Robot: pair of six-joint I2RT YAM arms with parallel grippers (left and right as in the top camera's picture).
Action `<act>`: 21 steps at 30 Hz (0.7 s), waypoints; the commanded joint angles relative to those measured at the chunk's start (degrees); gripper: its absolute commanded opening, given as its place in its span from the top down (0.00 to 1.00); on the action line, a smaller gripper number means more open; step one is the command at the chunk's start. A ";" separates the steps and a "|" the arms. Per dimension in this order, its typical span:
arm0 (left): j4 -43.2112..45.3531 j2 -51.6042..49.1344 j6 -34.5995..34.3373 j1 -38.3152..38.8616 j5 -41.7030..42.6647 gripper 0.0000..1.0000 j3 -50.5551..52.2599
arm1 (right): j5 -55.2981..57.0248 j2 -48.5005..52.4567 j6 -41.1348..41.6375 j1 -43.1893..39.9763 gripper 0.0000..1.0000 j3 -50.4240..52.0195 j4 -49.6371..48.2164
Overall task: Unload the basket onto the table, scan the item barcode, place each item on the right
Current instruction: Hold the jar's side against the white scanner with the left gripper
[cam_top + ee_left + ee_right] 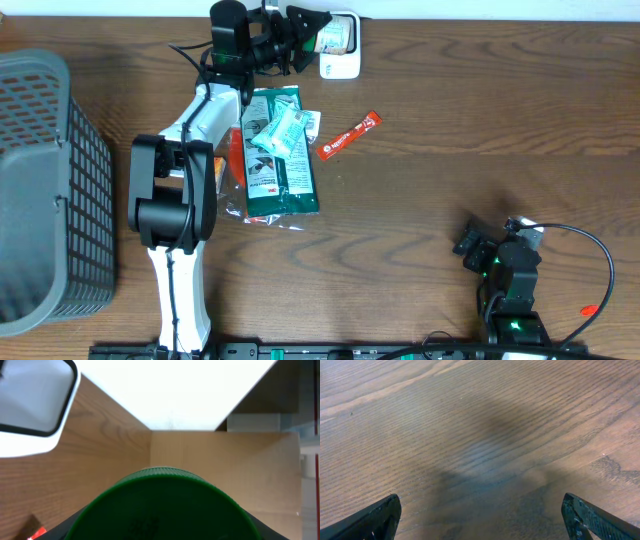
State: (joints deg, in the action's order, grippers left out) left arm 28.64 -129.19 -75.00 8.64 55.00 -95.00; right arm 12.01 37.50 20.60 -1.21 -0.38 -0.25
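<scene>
Green packet point(281, 150): white panels and a small red mark, all too small to read.
Red sachet point(350, 134): white lettering along its length, not legible.
Bottle point(334, 38): a pale label with dark print, blurred.
Readable words, brands or numbers: none in any of the three views.

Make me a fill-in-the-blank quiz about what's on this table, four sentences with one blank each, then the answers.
1. The left gripper holds a bottle whose lid is ___.
2. The right gripper has its fingers ___ over bare wood.
3. The basket stands at the ___ end of the table.
4. The red sachet lies to the ___ of the green packets.

Missing words: green; open; left; right.
</scene>
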 commanded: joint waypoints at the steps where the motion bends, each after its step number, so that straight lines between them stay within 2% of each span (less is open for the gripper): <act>1: 0.63 0.59 -0.96 -0.31 -5.25 0.78 -1.51 | 0.35 0.02 0.59 0.13 0.01 0.07 -0.22; 6: 0.28 0.59 -2.29 -0.31 -8.61 0.78 -1.51 | 0.35 0.02 0.59 0.13 0.01 0.07 -0.39; 21: -0.13 -0.09 -2.69 2.27 -10.91 0.78 -1.51 | 0.35 0.02 0.59 0.13 0.01 0.07 -0.39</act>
State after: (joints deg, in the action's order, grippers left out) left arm 28.03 -129.19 -77.38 9.89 44.58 -95.00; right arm 12.01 37.50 20.60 -1.21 -0.38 -0.51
